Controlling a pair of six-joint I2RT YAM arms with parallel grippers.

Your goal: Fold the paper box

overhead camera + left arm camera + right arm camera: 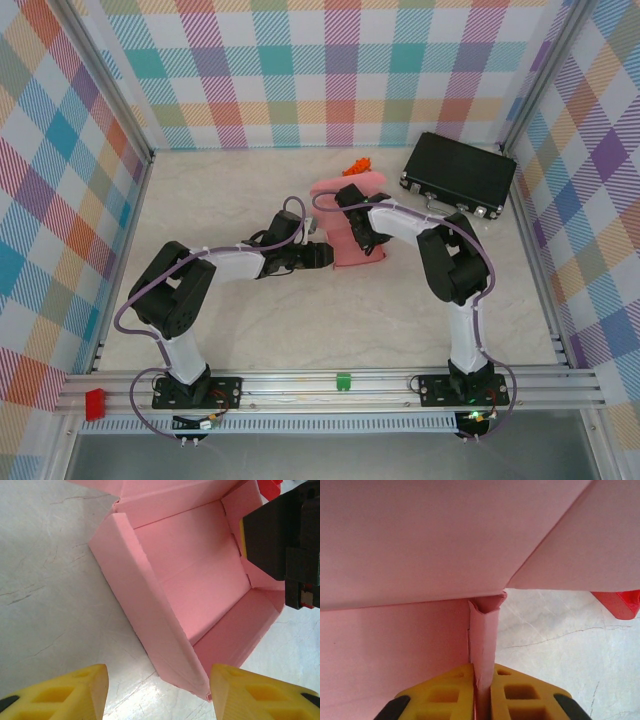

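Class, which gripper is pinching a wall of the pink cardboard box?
The right gripper: its yellow fingers clamp a pink cardboard box wall; the left gripper stands open.

walls: pastel plaid walls [330, 70] at the back, left and right, same checks all round
tabletop: pale marble-look tabletop [300, 320], thin grey veins, pretty matte
frame: silver aluminium posts [108, 85] up the back corners, plus a slotted rail [300, 392] along the near edge
light: soft and even, just faint shadows
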